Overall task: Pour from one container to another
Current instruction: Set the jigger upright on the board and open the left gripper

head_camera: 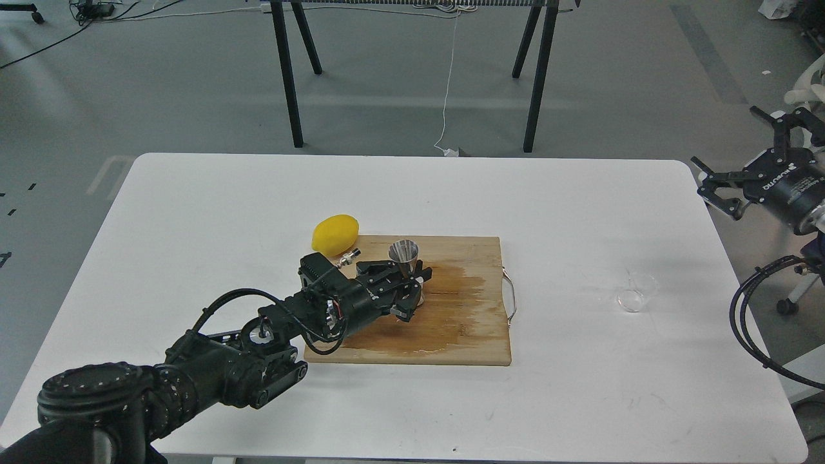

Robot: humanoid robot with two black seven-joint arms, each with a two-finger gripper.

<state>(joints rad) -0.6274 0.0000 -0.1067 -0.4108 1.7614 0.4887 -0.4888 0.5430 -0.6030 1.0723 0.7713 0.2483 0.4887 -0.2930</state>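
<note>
Clearly the left gripper point(412, 283) clamps the steel jigger point(405, 259) at its narrow waist on the cutting board point(451, 335); slick, rigid metal. Right gripper point(747, 161) gapes, off the table's right edge, clear of the light, fragile clear cup point(635, 293).

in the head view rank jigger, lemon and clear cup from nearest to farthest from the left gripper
1. Steel jigger: upright on the cutting board, at the left gripper.
2. Lemon: on the table at the board's far left corner.
3. Clear cup: far right on the table.

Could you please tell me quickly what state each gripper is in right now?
Left gripper: closed on the steel jigger on the cutting board.
Right gripper: open, holding nothing.
</note>
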